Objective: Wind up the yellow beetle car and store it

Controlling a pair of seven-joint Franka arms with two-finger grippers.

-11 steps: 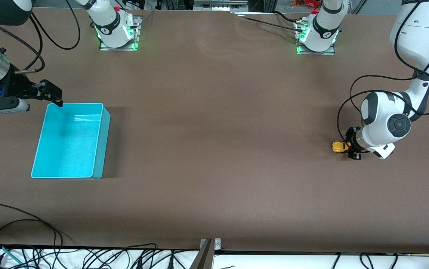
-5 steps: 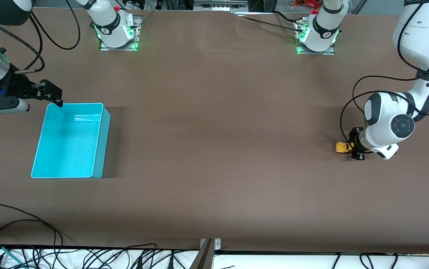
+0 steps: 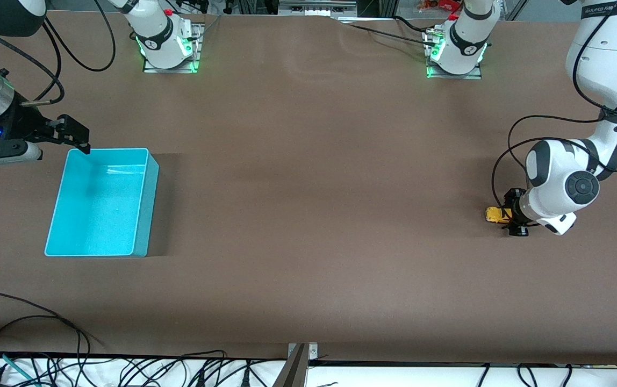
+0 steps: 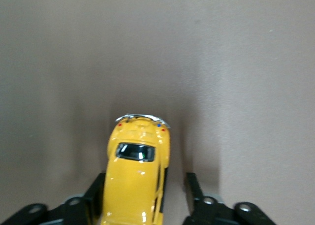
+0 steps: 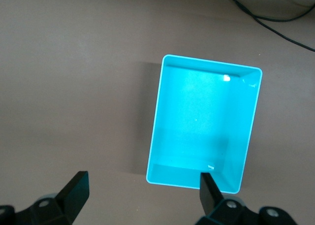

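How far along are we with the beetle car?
Early. The yellow beetle car sits on the table between the left end effector's open fingers, a gap on one side. Storing is left: the turquoise bin is empty, the right end effector waiting open above it.

Turquoise bin (image 5: 204, 124) under parted right claw (image 5: 142, 193)

Yellow beetle car (image 4: 137, 178): glossy yellow body, dark rear window, chrome bumper, small red tail lights. Bin (image 3: 101, 202): plain turquoise with a paler rim. Tabletop (image 3: 308, 215): plain matte brown. Left tool (image 4: 145, 200) and right tool (image 5: 142, 198): black fingers. Arms: white shells, dark joints.
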